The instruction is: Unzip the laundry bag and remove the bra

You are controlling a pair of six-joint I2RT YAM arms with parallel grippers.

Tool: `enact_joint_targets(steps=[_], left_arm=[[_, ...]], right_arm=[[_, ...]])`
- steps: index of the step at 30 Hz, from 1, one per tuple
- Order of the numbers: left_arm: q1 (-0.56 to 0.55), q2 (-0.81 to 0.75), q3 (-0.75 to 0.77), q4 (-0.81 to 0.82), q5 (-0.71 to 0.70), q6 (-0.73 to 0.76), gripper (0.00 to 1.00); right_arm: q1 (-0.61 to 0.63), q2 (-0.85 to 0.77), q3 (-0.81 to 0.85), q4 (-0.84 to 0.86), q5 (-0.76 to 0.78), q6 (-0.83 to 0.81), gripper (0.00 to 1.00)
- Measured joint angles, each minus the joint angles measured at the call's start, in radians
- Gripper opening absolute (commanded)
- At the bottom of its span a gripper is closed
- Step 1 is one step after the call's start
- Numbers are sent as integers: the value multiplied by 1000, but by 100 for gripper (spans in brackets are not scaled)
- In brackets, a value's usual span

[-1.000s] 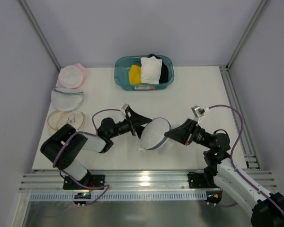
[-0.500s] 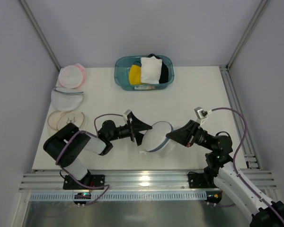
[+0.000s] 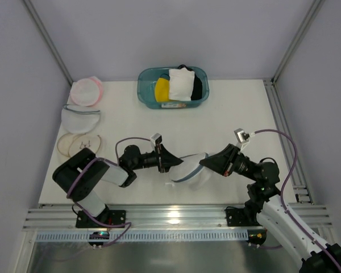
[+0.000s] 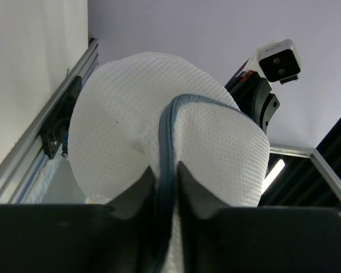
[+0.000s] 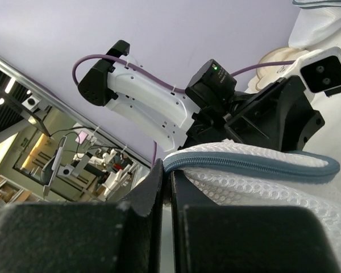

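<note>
Lower centre from above, the round white mesh laundry bag (image 3: 188, 169), grey-blue zipper-rimmed, hangs between left gripper (image 3: 170, 165) and right gripper (image 3: 203, 163); left wrist view: narrowly parted fingers (image 4: 137, 190) pinch its rim mid-frame; right wrist view: tightly closed fingers (image 5: 153, 190) clamp its rim end, bag lower right.

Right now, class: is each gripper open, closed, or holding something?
Left gripper: pinching the laundry bag by its zipper rim.
Right gripper: closed on the laundry bag's edge.
</note>
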Motion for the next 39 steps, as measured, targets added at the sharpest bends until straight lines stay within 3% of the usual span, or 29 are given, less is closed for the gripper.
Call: enact_joint_targets(steps=[1,6,10,11,13,16,19,23,27,33,39], left_arm=[[1,0,0,-3,0,-2,1],[1,0,11,-10,-6,1,0],[1,1,12,-14,-27,6,0],[1,2,12,-14,-35,10,0],[1,6,12,-15,-56,34,0],[0,14,14,-28,-85,91,0],[0,14,22,-61,-109,151,0],[-12,7,47,-143,-121,224,0],[-15,-83,61,-353,-201,321,0],[-51,-391,104,-809,-519,475,0],[-88,-481,113,-1003,-793,465,0]], right_arm=[[0,-2,0,5,1,0,4],[0,-14,5,-27,4,-24,4],[0,-57,86,-263,67,-143,4],[0,-66,121,-359,106,-193,17],[1,-74,190,-548,189,-271,70],[0,-73,277,-803,343,-400,87],[-1,-72,307,-994,469,-478,97],[-2,-47,307,-1136,575,-529,99],[-2,-18,307,-1222,637,-559,100],[-2,-43,308,-1251,619,-608,98],[72,-18,311,-1227,558,-637,96]])
